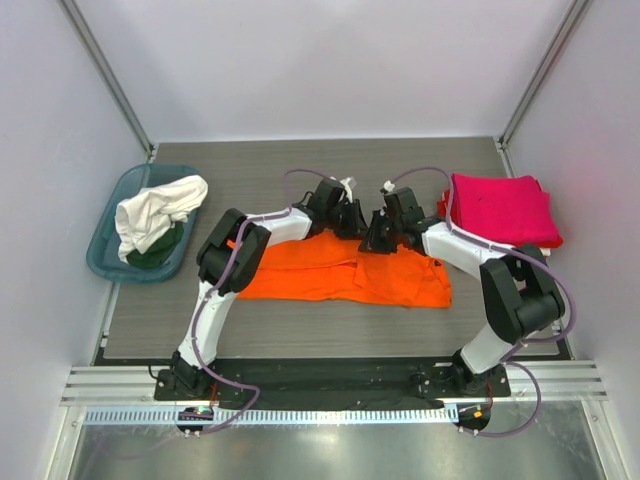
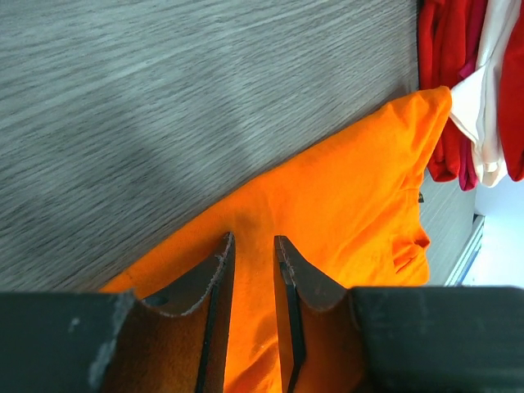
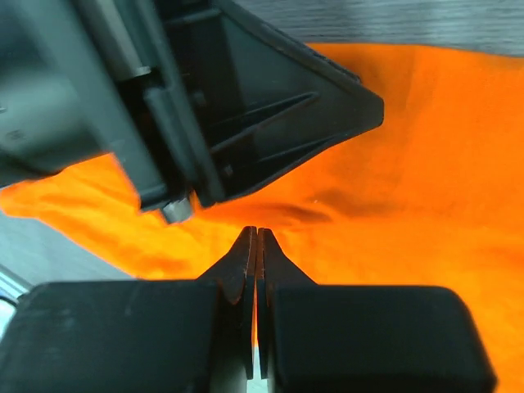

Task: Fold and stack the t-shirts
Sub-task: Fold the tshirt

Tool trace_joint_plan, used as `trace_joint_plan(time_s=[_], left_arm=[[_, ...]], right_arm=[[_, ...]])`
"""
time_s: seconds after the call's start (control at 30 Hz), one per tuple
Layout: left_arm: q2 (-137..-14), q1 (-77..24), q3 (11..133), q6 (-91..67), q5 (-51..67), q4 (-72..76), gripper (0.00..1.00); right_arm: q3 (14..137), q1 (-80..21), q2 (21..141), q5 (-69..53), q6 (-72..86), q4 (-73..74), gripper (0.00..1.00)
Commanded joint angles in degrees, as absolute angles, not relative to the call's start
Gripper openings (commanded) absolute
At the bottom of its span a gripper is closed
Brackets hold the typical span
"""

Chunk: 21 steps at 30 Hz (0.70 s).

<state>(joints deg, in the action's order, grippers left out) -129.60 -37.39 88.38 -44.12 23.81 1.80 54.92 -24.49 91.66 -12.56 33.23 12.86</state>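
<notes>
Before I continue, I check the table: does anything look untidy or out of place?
Yes: white and dark green shirts hang crumpled over the rim of the teal tub, unfolded. The orange shirt lies flat.
</notes>
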Motion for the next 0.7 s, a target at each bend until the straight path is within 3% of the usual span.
trace_joint_plan(time_s=[0.0,0.47,0.53,0.57,0.67], left_arm=[[-130.2,-37.2,90.6,-43.4,23.6,1.0,0.27],[-130.9,-37.3,92.6,-42.6,23.3,0.2,0.27],[-129.9,-37.3,93.0,-41.7,23.6,0.2,0.27],[-129.1,-37.2,92.7,-41.0,22.5,0.2,0.27],[-123.6,-37.0,91.3,-36.9,20.0,0.2,0.30]], right_arm=[[56.3,-25.3,95.2,-12.0,34.5,10.6,0.01],[48.2,-27.9,93.3,-9.6,37.4,7.0,0.01],[49.7,-27.9,91.2,-8.0,36.7,9.5,0.07],[50.3,-27.9,88.9,-7.5,36.7,10.4,0.17],[51.5,-27.9,83.6,-4.5,36.1,13.9,0.24]])
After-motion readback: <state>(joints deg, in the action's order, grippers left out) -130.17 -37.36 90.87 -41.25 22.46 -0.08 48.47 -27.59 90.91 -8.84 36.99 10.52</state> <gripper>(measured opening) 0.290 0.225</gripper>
